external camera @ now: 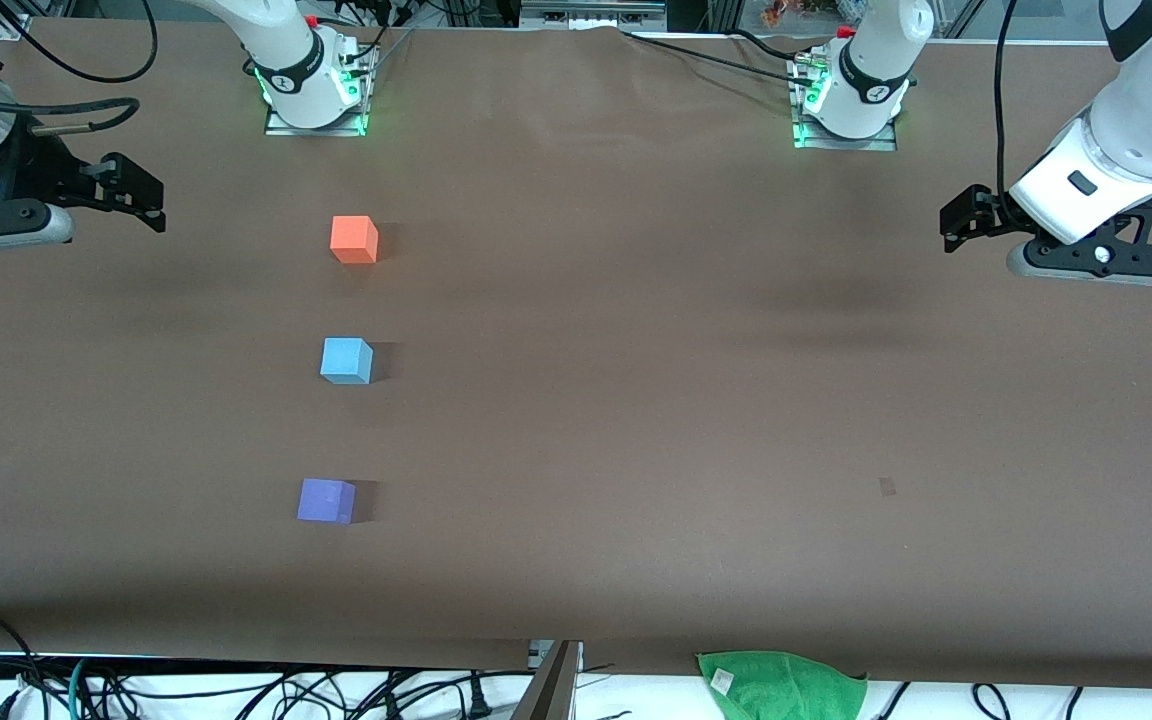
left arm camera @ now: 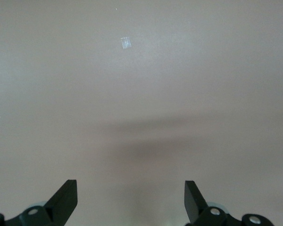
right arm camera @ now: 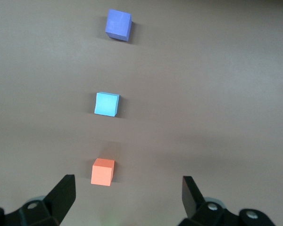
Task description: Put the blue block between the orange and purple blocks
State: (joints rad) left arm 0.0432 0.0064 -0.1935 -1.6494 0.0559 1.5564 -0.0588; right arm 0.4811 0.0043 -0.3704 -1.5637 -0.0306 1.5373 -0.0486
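- The table [external camera: 696, 400] is a broad brown mat, matte and bare apart from the three cubes and a small pale mark toward the left arm's end; the arm bases stand along its edge farthest from the front camera
- Off the table's near edge lie a green cloth [external camera: 781, 682] and loose black cables [external camera: 236, 690]
- The right tool [external camera: 141, 195] hangs empty over the right arm's end of the table, fingers spread wide in its wrist view, with all three cubes ahead of it
- The left tool [external camera: 958, 222] waits over the left arm's end of the table, fingers wide and empty, only bare mat beneath
- The orange block [external camera: 354, 240] lies farthest from the front camera, the purple block [external camera: 326, 500] nearest
- The blue block [external camera: 346, 360] stands on the mat between those two, well apart from each, the three in a near-straight row
- Judging from this layout, the placing looks done and both arms are clear of the cubes
- What the next move calls for seems slight: at most a small nudge to square the blue cube in line; otherwise the arms can rest where they are
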